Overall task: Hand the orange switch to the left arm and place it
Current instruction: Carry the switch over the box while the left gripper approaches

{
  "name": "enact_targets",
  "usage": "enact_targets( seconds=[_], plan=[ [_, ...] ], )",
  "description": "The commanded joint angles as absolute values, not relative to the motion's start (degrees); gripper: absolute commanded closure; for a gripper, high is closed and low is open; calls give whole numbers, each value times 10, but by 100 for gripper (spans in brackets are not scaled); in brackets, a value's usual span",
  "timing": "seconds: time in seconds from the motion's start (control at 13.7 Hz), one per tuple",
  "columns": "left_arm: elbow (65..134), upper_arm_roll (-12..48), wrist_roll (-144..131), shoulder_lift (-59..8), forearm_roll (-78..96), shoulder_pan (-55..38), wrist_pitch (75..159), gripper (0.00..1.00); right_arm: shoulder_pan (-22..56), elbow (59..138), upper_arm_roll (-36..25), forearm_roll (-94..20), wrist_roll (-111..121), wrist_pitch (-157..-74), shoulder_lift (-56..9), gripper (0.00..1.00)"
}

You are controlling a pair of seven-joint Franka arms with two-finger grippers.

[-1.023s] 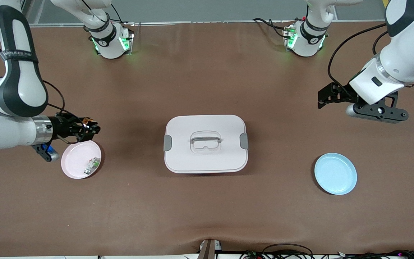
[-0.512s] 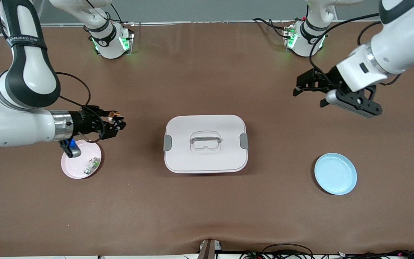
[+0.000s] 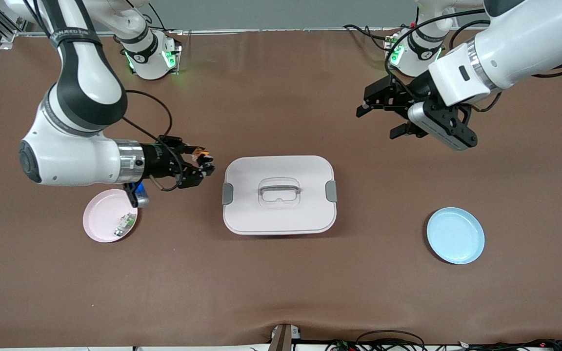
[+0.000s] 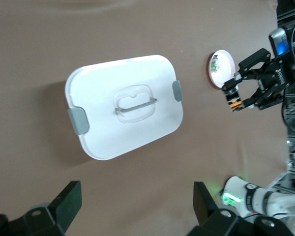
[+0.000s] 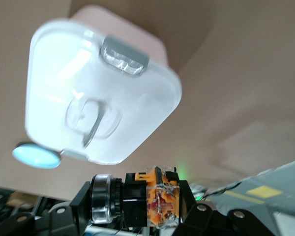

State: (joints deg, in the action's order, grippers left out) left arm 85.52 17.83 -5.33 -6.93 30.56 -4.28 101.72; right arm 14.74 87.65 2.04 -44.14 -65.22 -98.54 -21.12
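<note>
Item: small black-and-orange plastic switch (image 3: pixel 202 157), being pinched in right gripper (image 3: pixel 204 168) fingers, apparently beside the white lidded plastic box (image 3: pixel 279 214). Left gripper (image 3: pixel 377 116), fingers spread, is moving in toward the right one. Next you are arranging the handover clear of it.

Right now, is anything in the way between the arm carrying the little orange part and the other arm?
No. The white lidded box sits on the table well below the right gripper, shut on the orange switch, and the open left gripper.
</note>
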Motion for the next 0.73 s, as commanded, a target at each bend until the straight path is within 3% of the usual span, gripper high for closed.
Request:
enact_targets(
  seconds=[0.0, 0.44, 0.66],
  plan=[
    [852, 178, -122, -74, 317, -58, 1029, 0, 170, 871, 15, -484, -702, -1020, -208, 74],
    [853, 178, -252, -93, 311, -93, 1053, 0, 256, 870, 15, -556, -812, -1171, -214, 74],
    [856, 178, -265, -109, 309, -102, 1068, 0, 265, 870, 15, -602, -826, -1187, -215, 74]
  ],
)
